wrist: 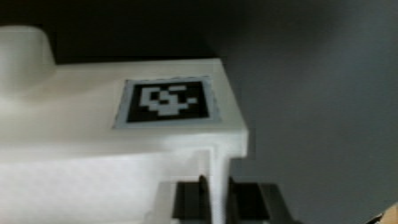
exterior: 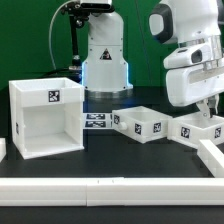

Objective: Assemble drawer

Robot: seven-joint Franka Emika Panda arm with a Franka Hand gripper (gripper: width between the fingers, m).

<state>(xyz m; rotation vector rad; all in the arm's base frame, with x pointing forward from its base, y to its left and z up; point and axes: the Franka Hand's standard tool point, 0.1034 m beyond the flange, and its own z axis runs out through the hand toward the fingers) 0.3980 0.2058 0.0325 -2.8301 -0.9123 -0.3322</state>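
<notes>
Wrist view shows you the claw (wrist: 221,203) pinched narrow on a thin wall of the small white plastic box tray (wrist: 107,150) (likely for lifting); the large white cube housing (exterior: 45,118) sits well apart.

Black table (exterior: 130,160), dark bg, white edge rail (exterior: 110,186)

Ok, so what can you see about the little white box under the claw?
The small tray is an open-topped white box, plastic-looking, with square black-and-white tags on its sides. It sits on the dark table at the exterior view's right, right beside the other tray. The claw straddles one thin wall, a finger on each side, pinching it.
</notes>
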